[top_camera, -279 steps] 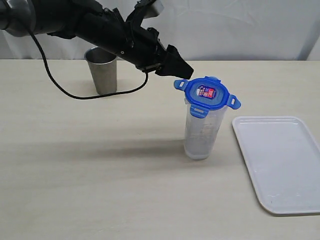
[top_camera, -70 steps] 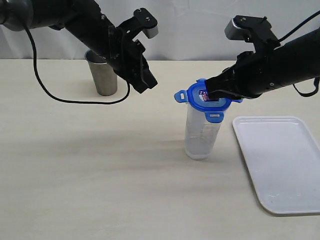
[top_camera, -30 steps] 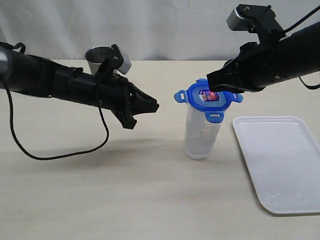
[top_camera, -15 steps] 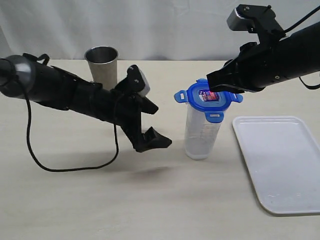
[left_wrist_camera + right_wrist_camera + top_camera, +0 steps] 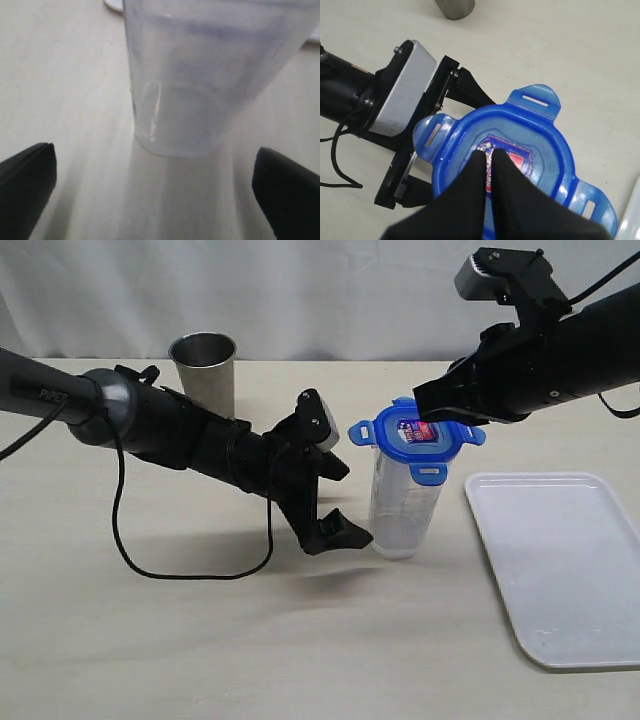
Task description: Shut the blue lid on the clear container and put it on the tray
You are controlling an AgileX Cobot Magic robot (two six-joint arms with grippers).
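Observation:
The clear container (image 5: 403, 508) stands upright on the table with the blue lid (image 5: 415, 438) sitting on its rim, tabs sticking out. My right gripper (image 5: 424, 418) is shut, and its tips (image 5: 487, 153) sit on the lid's (image 5: 535, 131) centre label. My left gripper (image 5: 346, 502) is open and low beside the container's base, one finger on each side and not touching it. In the left wrist view the container (image 5: 210, 75) fills the space ahead of the open gripper (image 5: 160, 187). The white tray (image 5: 560, 565) lies to the right.
A grey steel cup (image 5: 203, 375) stands at the back left, behind the left arm. The left arm's black cable (image 5: 190, 572) loops over the table in front. The tray's left edge is close to the container.
The left arm has swung down from near the steel cup to the container's base, and its jaws have opened. The right gripper came in and has stayed on the lid.

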